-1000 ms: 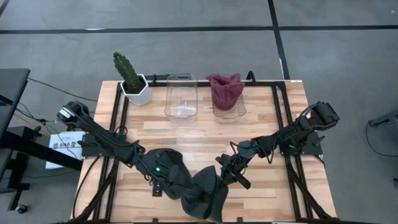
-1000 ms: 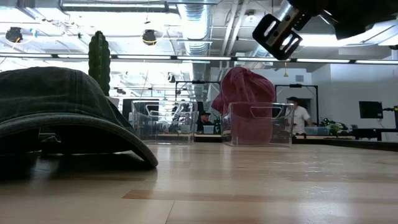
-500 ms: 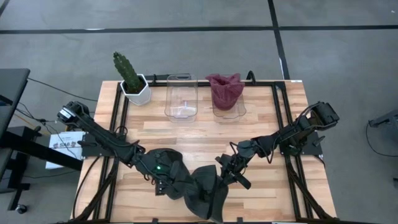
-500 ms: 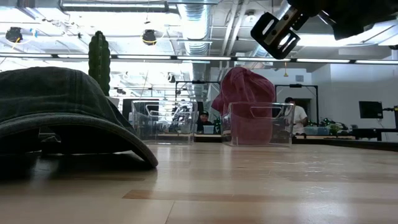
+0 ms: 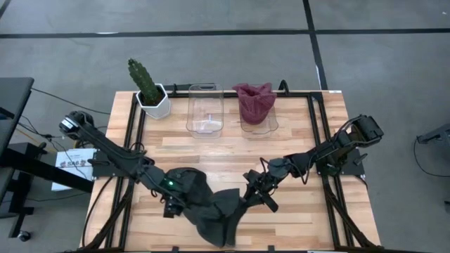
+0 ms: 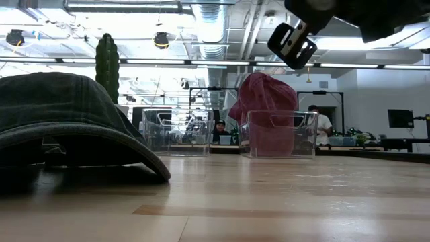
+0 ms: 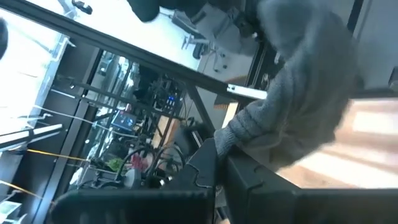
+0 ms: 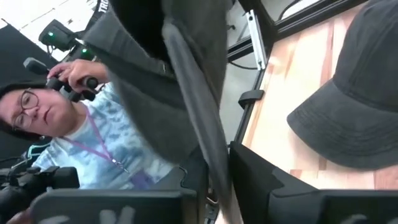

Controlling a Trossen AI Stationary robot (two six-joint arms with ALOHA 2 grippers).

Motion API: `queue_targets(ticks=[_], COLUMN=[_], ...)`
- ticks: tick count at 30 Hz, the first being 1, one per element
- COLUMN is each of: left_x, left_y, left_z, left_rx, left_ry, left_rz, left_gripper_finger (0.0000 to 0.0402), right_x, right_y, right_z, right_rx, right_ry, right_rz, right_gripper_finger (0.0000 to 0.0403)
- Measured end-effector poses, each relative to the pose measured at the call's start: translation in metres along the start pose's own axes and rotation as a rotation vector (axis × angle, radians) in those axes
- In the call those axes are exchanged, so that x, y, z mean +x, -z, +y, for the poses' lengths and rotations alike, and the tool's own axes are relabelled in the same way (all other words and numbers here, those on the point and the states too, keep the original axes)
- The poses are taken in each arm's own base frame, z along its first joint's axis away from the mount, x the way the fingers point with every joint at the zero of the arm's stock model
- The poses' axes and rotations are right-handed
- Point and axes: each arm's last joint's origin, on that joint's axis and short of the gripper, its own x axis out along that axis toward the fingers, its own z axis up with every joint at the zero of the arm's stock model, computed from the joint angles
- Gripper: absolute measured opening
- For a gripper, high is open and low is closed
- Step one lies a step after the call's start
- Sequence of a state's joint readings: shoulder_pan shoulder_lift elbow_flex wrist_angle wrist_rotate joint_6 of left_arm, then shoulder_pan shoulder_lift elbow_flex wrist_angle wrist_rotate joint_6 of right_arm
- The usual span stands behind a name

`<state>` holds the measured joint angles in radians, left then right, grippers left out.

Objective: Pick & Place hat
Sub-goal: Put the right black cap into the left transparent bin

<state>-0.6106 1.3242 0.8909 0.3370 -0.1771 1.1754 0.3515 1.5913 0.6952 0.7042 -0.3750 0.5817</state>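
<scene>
A dark grey hat (image 5: 218,216) hangs between my two grippers above the table's near middle. My left gripper (image 5: 188,205) is shut on its left side and my right gripper (image 5: 244,202) is opening on its right side. In the right wrist view the hat's stiff brim (image 8: 196,93) rises from my opening fingers (image 8: 217,177). In the left wrist view bunched grey cloth (image 7: 298,87) sits at my shut fingers (image 7: 221,165). A second dark hat (image 6: 64,114) (image 8: 354,106) lies brim down on the wood. My left gripper pinches a bunched part of the hat's soft crown cloth (image 7: 239,134) between its two fingers, coming from the table's left. The cloth is gathered in several folds and lifted off the wood. My right gripper is opening with the hat's brim edge (image 8: 214,152) between its two fingers, coming from the table's right and slanting toward the near edge. The brim stands edge-on between the fingers, and the hat is off the table.
At the far edge stand a potted cactus (image 5: 148,88), a clear bin (image 5: 204,109) and a second clear bin holding a maroon hat (image 5: 254,102). A black frame (image 5: 320,140) runs along the table's sides. A person in a blue shirt (image 8: 93,143) sits beyond the near edge.
My left gripper has moved a little toward the table's left, carrying the held hat with it. The hat has gone from a rounded heap to a flatter, stretched shape between the grippers. In the low view the right gripper has shifted left and tipped. The second hat has stayed put.
</scene>
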Motion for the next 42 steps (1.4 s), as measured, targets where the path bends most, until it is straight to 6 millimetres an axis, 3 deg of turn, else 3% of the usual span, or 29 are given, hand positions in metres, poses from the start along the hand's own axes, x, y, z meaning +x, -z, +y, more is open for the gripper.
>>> queue_targets(ticks=[16, 20, 25, 29, 35, 39, 42], left_x=[-0.005, -0.007, -0.013, -0.031, -0.08, -0.113, -0.129], left_y=[-0.005, -0.009, -0.008, -0.005, 0.005, 0.017, 0.028], left_z=[-0.003, -0.006, -0.001, 0.025, 0.091, 0.126, 0.142], left_rx=[-0.03, -0.021, -0.033, -0.113, -0.312, -0.428, -0.456], left_ry=[0.024, 0.002, -0.118, -0.322, -0.679, -0.87, -0.956], left_rz=[0.038, 0.113, 0.325, 0.551, 0.83, 0.94, 0.991], left_gripper_finger=[0.0009, 0.0009, 0.0009, 0.0009, 0.0009, 0.0009, 0.0009], right_x=[-0.001, -0.002, -0.005, -0.008, -0.006, -0.005, -0.003], right_y=[0.004, 0.009, 0.018, 0.028, 0.039, 0.047, 0.055], right_z=[-0.005, -0.011, -0.02, -0.025, -0.016, -0.008, 0.003], right_rx=[0.013, 0.041, 0.073, 0.095, 0.076, 0.094, 0.045], right_ry=[0.047, 0.104, 0.318, 0.523, 0.661, 0.779, 0.859], right_rz=[0.042, 0.09, 0.109, 0.116, 0.076, 0.006, -0.054], right_gripper_finger=[0.0186, 0.0196, 0.0183, 0.0141, 0.0014, 0.0005, 0.0004])
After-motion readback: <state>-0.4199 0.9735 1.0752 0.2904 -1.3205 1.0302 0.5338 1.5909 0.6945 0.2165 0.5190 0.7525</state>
